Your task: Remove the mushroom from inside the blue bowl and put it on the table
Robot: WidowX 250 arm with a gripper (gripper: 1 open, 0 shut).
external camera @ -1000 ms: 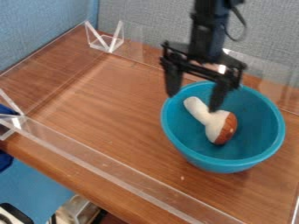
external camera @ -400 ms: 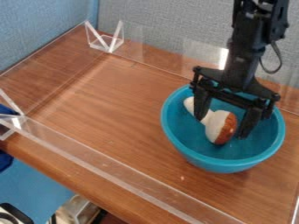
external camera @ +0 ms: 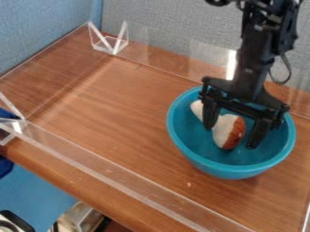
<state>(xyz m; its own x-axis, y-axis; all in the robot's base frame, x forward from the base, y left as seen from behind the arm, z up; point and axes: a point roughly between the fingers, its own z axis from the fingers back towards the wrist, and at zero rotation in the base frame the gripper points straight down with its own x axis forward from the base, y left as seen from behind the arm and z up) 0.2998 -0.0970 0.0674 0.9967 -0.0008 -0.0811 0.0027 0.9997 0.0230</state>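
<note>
Inside one glossy teal blue bowl, right of centre on the reddish-brown wooden table: one toy mushroom, thick cream stem, rounded red-brown cap, lying on its side. Straddling it, one black gripper, pointing down, fingers spread wide and clamped on nothing. Compared with a second earlier: gripper lower and further right, now within the bowl rim; mushroom and bowl unmoved.
</note>
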